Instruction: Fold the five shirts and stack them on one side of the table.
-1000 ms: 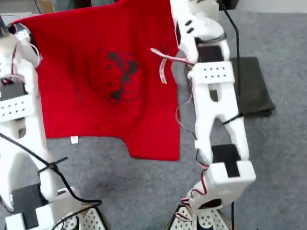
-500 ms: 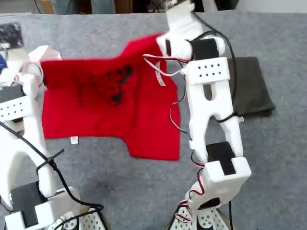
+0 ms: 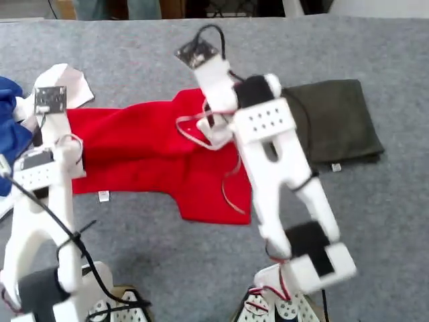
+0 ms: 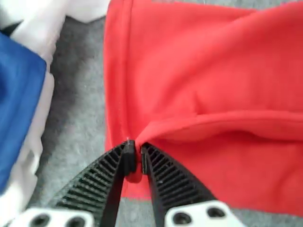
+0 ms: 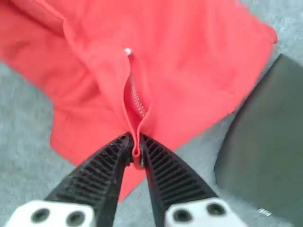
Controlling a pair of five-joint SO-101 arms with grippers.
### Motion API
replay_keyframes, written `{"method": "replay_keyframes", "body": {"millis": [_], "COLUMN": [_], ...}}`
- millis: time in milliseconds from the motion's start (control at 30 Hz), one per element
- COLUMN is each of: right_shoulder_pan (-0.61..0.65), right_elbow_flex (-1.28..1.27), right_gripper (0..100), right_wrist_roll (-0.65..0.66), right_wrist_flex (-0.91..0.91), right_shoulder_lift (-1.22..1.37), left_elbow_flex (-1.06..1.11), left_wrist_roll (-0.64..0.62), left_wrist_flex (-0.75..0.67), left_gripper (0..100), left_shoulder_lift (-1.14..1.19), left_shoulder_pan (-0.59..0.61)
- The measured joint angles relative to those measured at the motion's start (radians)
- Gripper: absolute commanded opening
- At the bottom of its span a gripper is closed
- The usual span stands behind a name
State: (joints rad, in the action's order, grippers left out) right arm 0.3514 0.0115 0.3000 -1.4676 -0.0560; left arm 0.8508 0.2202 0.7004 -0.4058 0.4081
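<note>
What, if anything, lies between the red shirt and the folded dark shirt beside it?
Nothing visible does. The left gripper and right gripper each pinch a fold of the red shirt, and a strip of bare grey table separates its edge from the folded dark shirt.

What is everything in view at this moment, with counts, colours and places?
red shirt: one, red, mid-table, top folded over.
dark folded shirt: one, dark olive, right side of table.
blue shirt: one, blue, table's left edge.
white shirt: one, white, far left, beside the blue one.
table: one, grey cover.
left gripper: one, black jaws shut on the red shirt's left edge.
right gripper: one, black jaws shut on a red shirt fold.
</note>
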Motion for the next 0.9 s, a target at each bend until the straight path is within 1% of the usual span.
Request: {"method": "replay_keyframes", "body": {"millis": [100,200,367,433,600,767,900], "right_shoulder_pan": [0.002,0.002,0.0,-0.018,-0.117,-0.181,-0.19], "right_elbow_flex": [-0.216,-0.414,-0.644,-0.701,-0.813,-0.882,-0.937], "right_gripper": [1.4,1.4,1.4,1.4,1.4,1.4,1.4], "right_wrist_roll": [0.017,0.068,0.157,0.184,0.267,0.328,0.37], "right_wrist_flex": [0.063,0.103,0.118,0.118,0.118,0.118,0.123], "right_shoulder_lift": [-0.15,-0.296,-0.514,-0.585,-0.7,-0.733,-0.738], "left_elbow_flex": [0.078,0.16,0.213,0.213,0.215,0.215,0.215], "left_wrist_roll": [0.006,0.06,0.12,0.123,0.129,0.189,0.192], "left_wrist_flex": [-0.009,-0.048,-0.097,-0.104,-0.104,-0.104,-0.104], "left_gripper": [3,3,3,3,3,3,3], "left_shoulder_lift": [-0.054,-0.089,-0.092,-0.095,-0.101,-0.101,-0.101], "left_shoulder_pan": [0.0,0.0,0.008,0.029,0.066,0.069,0.069]}}
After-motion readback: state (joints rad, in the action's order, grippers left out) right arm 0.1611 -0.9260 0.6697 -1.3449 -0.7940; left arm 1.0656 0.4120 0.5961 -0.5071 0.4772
